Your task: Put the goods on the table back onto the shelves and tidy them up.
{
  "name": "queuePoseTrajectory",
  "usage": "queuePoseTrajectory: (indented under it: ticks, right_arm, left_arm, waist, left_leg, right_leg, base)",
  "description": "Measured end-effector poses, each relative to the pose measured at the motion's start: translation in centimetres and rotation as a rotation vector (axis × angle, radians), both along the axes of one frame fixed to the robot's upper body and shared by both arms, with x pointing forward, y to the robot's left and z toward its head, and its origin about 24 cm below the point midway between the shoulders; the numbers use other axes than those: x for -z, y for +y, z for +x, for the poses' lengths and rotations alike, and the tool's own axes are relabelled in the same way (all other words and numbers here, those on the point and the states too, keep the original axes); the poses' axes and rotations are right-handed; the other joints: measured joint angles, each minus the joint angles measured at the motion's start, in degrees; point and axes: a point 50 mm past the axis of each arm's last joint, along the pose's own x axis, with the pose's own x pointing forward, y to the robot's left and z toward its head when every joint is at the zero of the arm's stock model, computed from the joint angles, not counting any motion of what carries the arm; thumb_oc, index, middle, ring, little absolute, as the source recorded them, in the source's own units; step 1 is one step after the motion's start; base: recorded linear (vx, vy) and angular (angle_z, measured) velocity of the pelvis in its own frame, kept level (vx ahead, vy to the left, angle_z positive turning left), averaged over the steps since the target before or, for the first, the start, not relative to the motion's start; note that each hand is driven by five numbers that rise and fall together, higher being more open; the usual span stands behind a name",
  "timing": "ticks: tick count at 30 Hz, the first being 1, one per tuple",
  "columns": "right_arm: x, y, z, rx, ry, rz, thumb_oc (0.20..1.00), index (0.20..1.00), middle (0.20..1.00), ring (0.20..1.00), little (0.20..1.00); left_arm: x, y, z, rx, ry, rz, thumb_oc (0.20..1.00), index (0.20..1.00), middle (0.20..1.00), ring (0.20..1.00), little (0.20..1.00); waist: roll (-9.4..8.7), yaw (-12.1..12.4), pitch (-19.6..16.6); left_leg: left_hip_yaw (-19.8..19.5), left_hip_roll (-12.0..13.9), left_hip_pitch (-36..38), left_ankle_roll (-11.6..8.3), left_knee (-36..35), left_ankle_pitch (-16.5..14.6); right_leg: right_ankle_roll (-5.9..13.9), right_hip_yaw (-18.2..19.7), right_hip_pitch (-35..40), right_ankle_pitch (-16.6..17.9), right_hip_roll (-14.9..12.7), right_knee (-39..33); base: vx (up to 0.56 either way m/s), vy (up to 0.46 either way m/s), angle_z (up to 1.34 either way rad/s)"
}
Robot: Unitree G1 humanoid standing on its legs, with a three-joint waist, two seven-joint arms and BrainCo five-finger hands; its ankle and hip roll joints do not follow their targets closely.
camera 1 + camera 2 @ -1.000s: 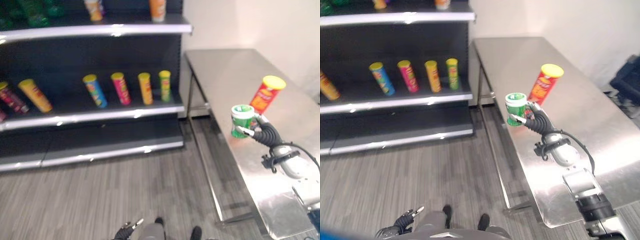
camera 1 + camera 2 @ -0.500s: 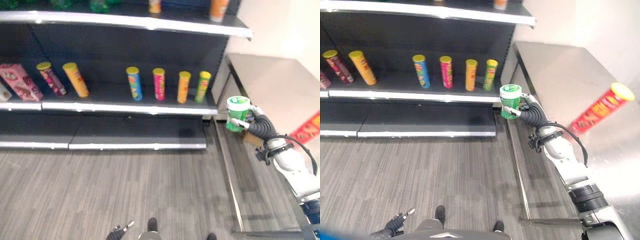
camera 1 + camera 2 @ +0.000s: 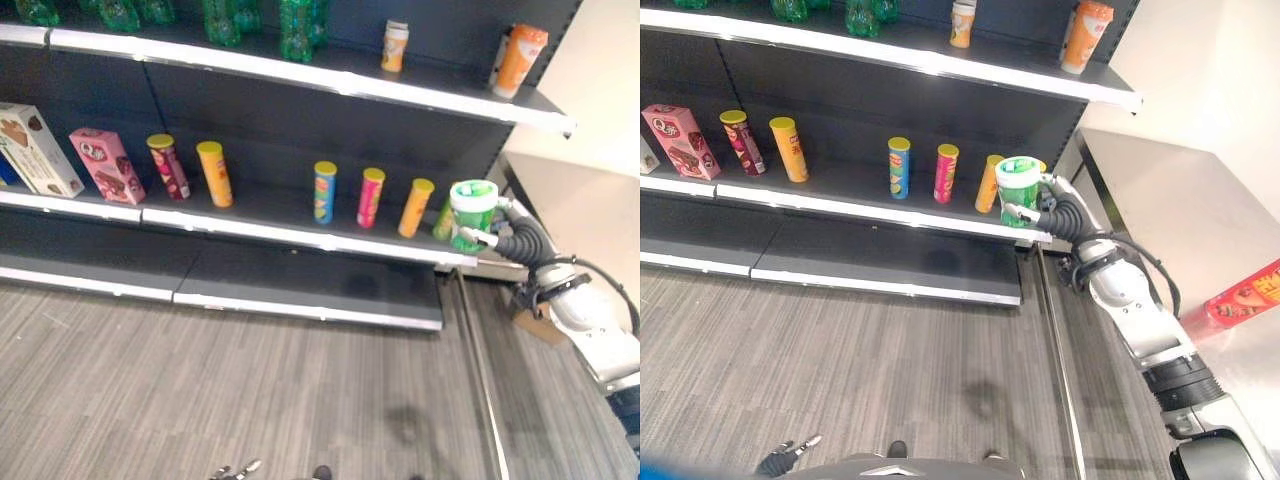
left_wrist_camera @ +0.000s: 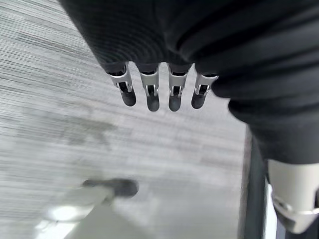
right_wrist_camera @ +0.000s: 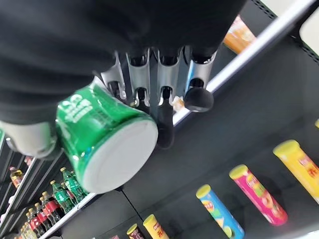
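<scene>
The left hand (image 4: 159, 94) hangs low with relaxed, empty fingers, while the right hand (image 3: 1045, 212) curls round the side wall of a green tub (image 3: 1018, 190), likely light, stiff and smooth-sided, held upright before the middle shelf (image 3: 880, 212) beside the yellow-lidded cans (image 3: 945, 172).

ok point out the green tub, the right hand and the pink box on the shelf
green tub (image 3: 1019, 193), right eye view, on its side wall
right hand (image 3: 1048, 210), right eye view, on the fingers curled round the tub
pink box (image 3: 106, 165), left eye view, on its front face
</scene>
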Motion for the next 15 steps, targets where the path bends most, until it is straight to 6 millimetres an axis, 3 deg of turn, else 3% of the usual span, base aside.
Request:
queuePoseTrajectory:
  ticks: [2,5,7,9,10,11,12,13,15]
  right_arm:
    - [-2.3,-0.1,0.4,0.003,-0.075,-0.029,0.2,0.2,0.2,0.2,0.2]
    - [-3.3,-0.2,0.6,0.006,-0.112,-0.001,0.2,0.2,0.2,0.2,0.2]
    - [-4.1,-0.8,1.0,0.042,-0.138,0.006,0.2,0.2,0.2,0.2,0.2]
    - [-4.2,-2.0,1.9,0.098,-0.125,0.013,0.2,0.2,0.2,0.2,0.2]
    - [-4.4,-2.6,2.2,0.119,-0.118,0.022,0.2,0.2,0.2,0.2,0.2]
    - [-4.4,-3.1,2.3,0.142,-0.11,0.014,0.2,0.2,0.2,0.2,0.2]
    - [-5.0,-3.6,2.1,0.162,-0.12,-0.012,0.2,0.2,0.2,0.2,0.2]
    - [-5.0,-3.7,2.2,0.169,-0.117,-0.011,0.2,0.2,0.2,0.2,0.2]
    - [-5.8,-3.9,2.2,0.174,-0.135,-0.028,0.2,0.2,0.2,0.2,0.2]
  left_arm:
    - [0.2,-1.0,1.3,0.0,-0.014,-0.025,1.0,1.0,1.0,1.0,1.0]
    - [0.1,-1.4,2.2,0.0,-0.036,-0.036,1.0,1.0,1.0,1.0,1.0]
    - [0.3,-1.7,1.9,0.007,-0.029,-0.049,1.0,1.0,1.0,1.0,1.0]
    - [0.4,-1.7,1.0,0.013,-0.004,-0.047,1.0,1.0,1.0,1.0,1.0]
    - [0.6,-1.8,0.2,0.007,0.017,-0.049,1.0,1.0,1.0,1.0,1.0]
    - [0.7,-2.0,-0.2,0.01,0.027,-0.06,1.0,1.0,1.0,1.0,1.0]
    - [0.8,-2.5,-0.5,0.012,0.035,-0.075,1.0,1.0,1.0,1.0,1.0]
    - [0.9,-2.6,-0.5,0.007,0.041,-0.079,1.0,1.0,1.0,1.0,1.0]
    - [0.9,-2.8,-0.1,0.012,0.038,-0.089,1.0,1.0,1.0,1.0,1.0]
  waist:
    - [0.72,-1.9,2.2]
    - [-0.29,-2.4,3.3]
    - [-0.13,-3.4,3.5]
    - [-0.26,-3.2,3.4]
    - [0.13,-3.4,3.1]
    - [1.24,-3.7,2.1]
    - [2.89,-3.4,1.4]
    - [3.18,-3.5,1.4]
    - [3.79,-3.5,0.9]
  left_leg:
    - [-3.2,-0.7,0.5,0.62,0.2,0.1]
    - [-5.6,-2.6,2.3,0.52,0.2,-1.1]
    - [-8.7,-3.5,3.7,0.16,0.2,-1.8]
    - [-11.3,-3.6,7.1,-1.43,0.2,-4.7]
    - [-13.3,-2.9,9.2,-2.75,0.0,-6.6]
    - [-14.4,-1.3,9.7,-4.01,0.1,-7.3]
    - [-14.6,1.5,11.1,-6.04,0.3,-7.9]
    - [-15.1,2.8,11.6,-7.19,0.9,-8.3]
    - [-15.7,4.3,12.0,-8.92,2.9,-9.2]
  right_leg:
    - [1.56,4.4,-3.8,5.4,4.0,-8.3]
    - [1.2,3.4,-6.1,6.3,3.7,-8.3]
    - [1.2,0.3,-5.9,6.3,3.1,-8.3]
    - [1.1,-2.0,-2.4,6.3,3.4,-8.3]
    - [-1.49,-2.1,0.3,8.5,4.2,-8.0]
    - [-2.49,-2.7,1.1,9.3,5.4,-8.2]
    - [-4.84,-2.9,3.0,9.9,8.0,-7.9]
    - [-8.55,-4.0,4.7,9.0,9.2,-7.9]
    - [-10.86,-5.3,6.5,7.4,10.5,-7.9]
  base:
    - [0.38,0.042,0.74]
    - [0.3,-0.03,0.59]
    - [0.33,-0.069,0.75]
    - [0.49,-0.137,0.64]
    - [0.37,-0.115,0.72]
    - [0.49,-0.179,0.73]
    - [0.47,-0.191,0.62]
    - [0.58,-0.239,0.52]
    - [0.22,-0.099,0.32]
